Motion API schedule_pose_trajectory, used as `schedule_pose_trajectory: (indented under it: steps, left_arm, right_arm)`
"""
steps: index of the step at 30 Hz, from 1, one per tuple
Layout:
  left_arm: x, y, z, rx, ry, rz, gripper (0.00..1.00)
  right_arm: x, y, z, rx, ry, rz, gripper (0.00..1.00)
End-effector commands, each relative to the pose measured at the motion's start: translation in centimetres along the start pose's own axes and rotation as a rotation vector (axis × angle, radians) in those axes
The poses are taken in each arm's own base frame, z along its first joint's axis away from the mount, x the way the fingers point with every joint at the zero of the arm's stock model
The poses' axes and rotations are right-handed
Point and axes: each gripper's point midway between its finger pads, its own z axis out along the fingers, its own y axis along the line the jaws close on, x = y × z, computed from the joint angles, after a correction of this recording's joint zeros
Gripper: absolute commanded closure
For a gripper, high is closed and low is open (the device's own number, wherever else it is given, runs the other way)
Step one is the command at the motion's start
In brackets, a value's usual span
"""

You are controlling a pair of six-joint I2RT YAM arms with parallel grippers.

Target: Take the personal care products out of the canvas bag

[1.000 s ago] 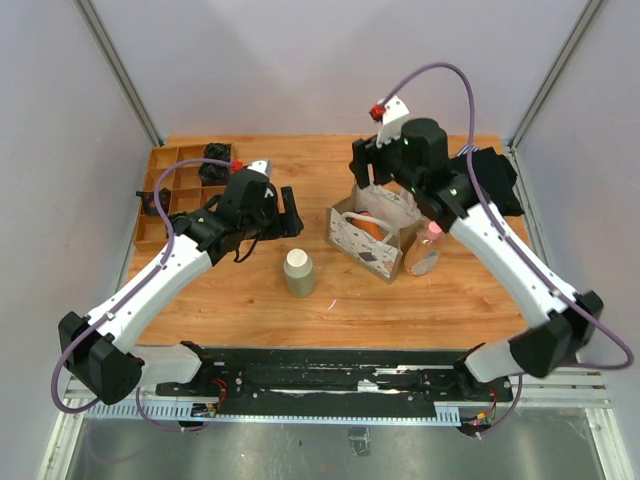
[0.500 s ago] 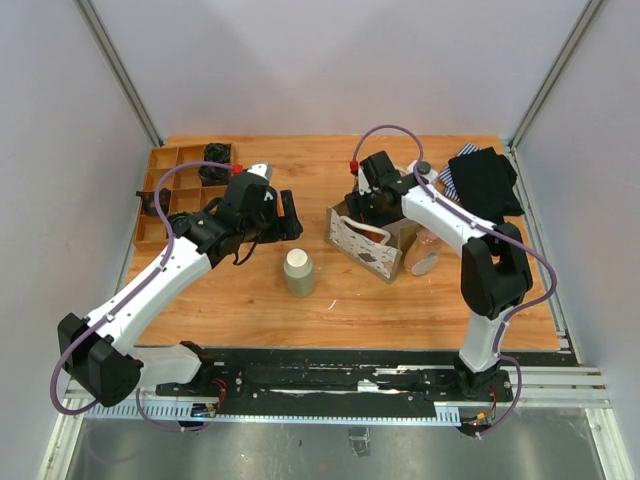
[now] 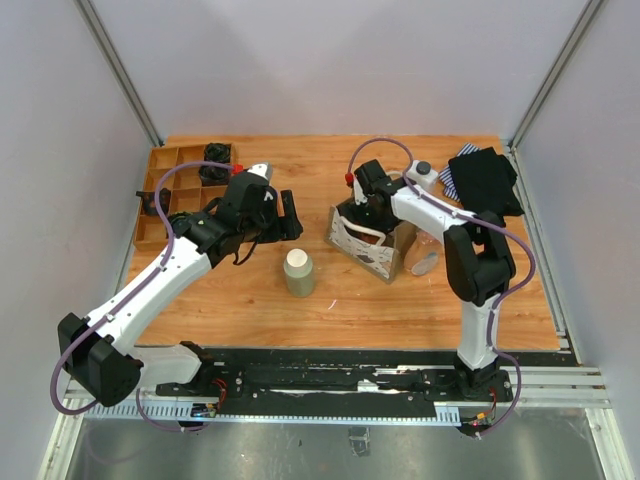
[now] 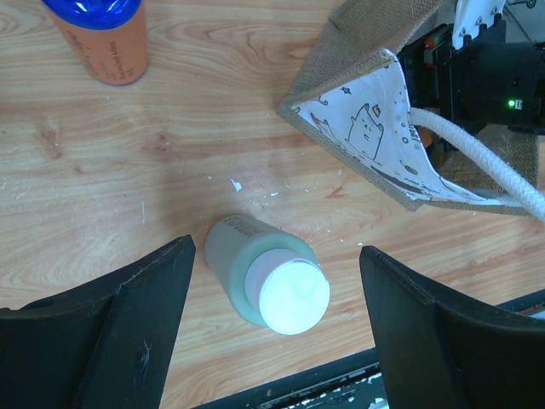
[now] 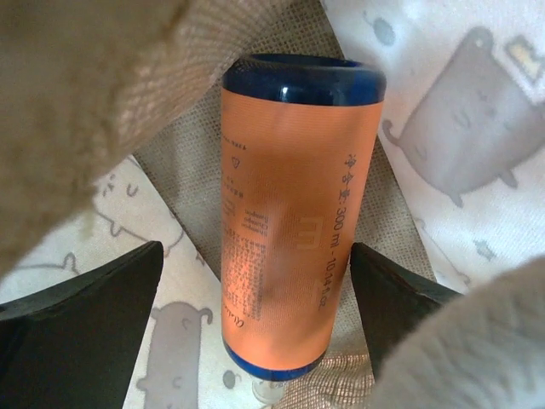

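The orange plastic bottle with a blue cap point(image 5: 294, 221) lies flat inside the tan canvas bag point(image 3: 362, 245) near the table's point(image 3: 400, 300) middle. It is straight below the right hand point(image 3: 366, 208), the nearer one, with its long axis across the closing line. That arm bends down into the bag's mouth, with fingers apart on either side of the bottle.

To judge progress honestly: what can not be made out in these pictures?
- Top view: the right gripper hides the canvas bag's inside.
- Top view: lying bottle beside the bag, partly under the right arm, too small to identify.
- Left wrist: orange bottle cut by the top edge.
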Motion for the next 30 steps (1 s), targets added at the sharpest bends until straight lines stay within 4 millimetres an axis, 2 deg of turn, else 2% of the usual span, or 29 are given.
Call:
schedule_pose_trajectory:
  steps: [1,2,3,5,7,8,9,10,12,14,17,20,23,25,30]
  left_arm:
    - [-0.7,-0.3,0.1,0.013,-0.021,0.009,0.17]
    - [-0.8,-0.4,0.1,0.018,-0.020,0.008,0.17]
    - [-0.8,-0.5,0.2,0.022,-0.018,0.007,0.17]
    - [-0.8,-0.6,0.2,0.027,-0.016,0.008,0.17]
    - [-0.7,-0.6,0.2,0.025,-0.013,0.009,0.17]
    - [-0.7,-0.6,0.2,0.024,-0.012,0.009,0.17]
    - [-0.8,-0.6,0.1,0.023,-0.015,0.009,0.17]
    - [-0.9,-0.6,0.0,0.023,-0.017,0.009,0.17]
    - [-1.0,-0.5,-0.2,0.018,-0.022,0.011,0.17]
    - [-1.1,-0.3,-0.4,0.011,-0.028,0.013,0.17]
    - [-1.3,-0.3,-0.6,0.007,-0.034,0.014,0.17]
    - [-1.5,-0.5,-0.6,0.014,-0.034,0.014,0.17]
    - [-1.7,-0.8,-0.5,0.024,-0.036,0.009,0.17]
    - [-1.9,-1.0,-0.5,0.032,-0.040,0.006,0.18]
    - [-2.8,-1.6,-1.1,0.058,-0.074,0.001,0.18]
  right_arm:
    - [8.0,-1.4,2.7,0.019,0.312,0.004,0.09]
    - [8.8,-1.5,3.1,0.023,0.345,-0.003,0.11]
    - [9.3,-1.5,3.4,0.015,0.370,-0.011,0.18]
    - [9.8,-1.0,3.6,-0.027,0.392,-0.022,0.40]
    - [9.7,-0.6,3.5,-0.055,0.395,-0.031,0.57]
    - [9.6,-0.6,3.2,-0.054,0.391,-0.036,0.68]
    - [9.1,-0.7,2.9,-0.048,0.377,-0.044,0.85]
    - [8.4,-1.0,2.3,-0.025,0.351,-0.045,0.97]
    - [6.4,-1.4,0.3,0.016,0.264,-0.049,0.99]
    - [3.3,-1.5,-3.1,0.050,0.130,-0.050,0.99]
    - [-1.5,-1.2,-9.8,0.068,-0.109,-0.060,0.99]
    - [-6.4,-0.1,-17.9,0.044,-0.408,-0.083,0.99]
    - [-9.2,0.6,-23.4,0.020,-0.626,-0.094,0.99]
    - [-10.3,0.9,-25.5,-0.020,-0.693,-0.089,0.99]
    - [-11.8,3.1,-27.8,-0.165,-0.777,-0.086,0.99]
